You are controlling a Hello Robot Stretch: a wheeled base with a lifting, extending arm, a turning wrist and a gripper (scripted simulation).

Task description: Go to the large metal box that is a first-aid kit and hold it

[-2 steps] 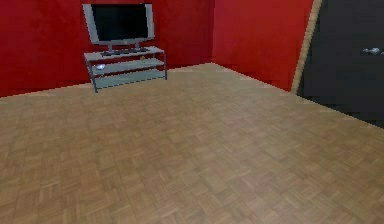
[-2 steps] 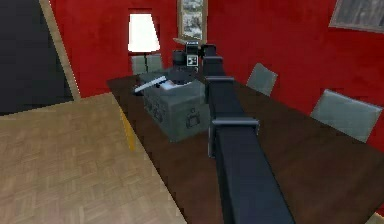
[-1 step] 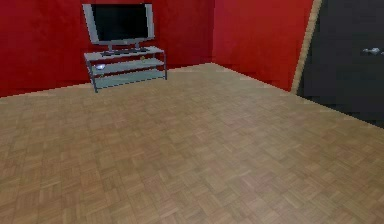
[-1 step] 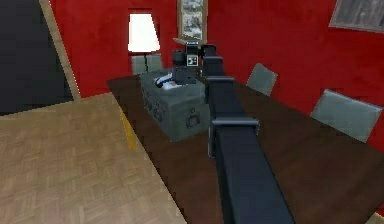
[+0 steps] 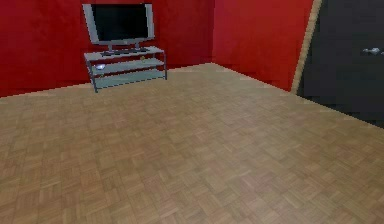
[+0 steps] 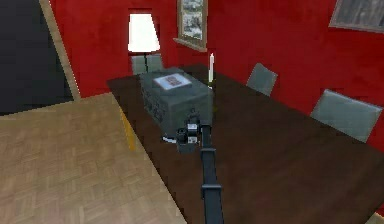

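on the arm side view i've got the large dark grey metal box (image 6: 172, 92) w/ a pale label (image 6: 171, 80) on its lid. it stands upright on the long dark brown wooden counter (image 6: 280, 150), near the counter's end at the view's left. the dark square arm bar (image 6: 208, 178) comes up from the bottom edge, and the end effector (image 6: 180, 136) sits low at the box's near side. can't tell if it's touching the box. also can't tell whether it's got hold of anything, since the box stands on the counter right behind it.

beyond the box there's a thin white candle (image 6: 211, 68), a white-shaded lamp (image 6: 144, 34), grey padded chairs (image 6: 346, 112) along the counter's far side, and a framed picture (image 6: 192, 20) on the red wall (image 6: 280, 40).

fwd view: flat black tv (image 5: 119, 22) on a grey two-shelf stand (image 5: 125, 66) in the far corner, wood parquet floor (image 5: 180, 150), dark door (image 5: 345, 60) at the right.
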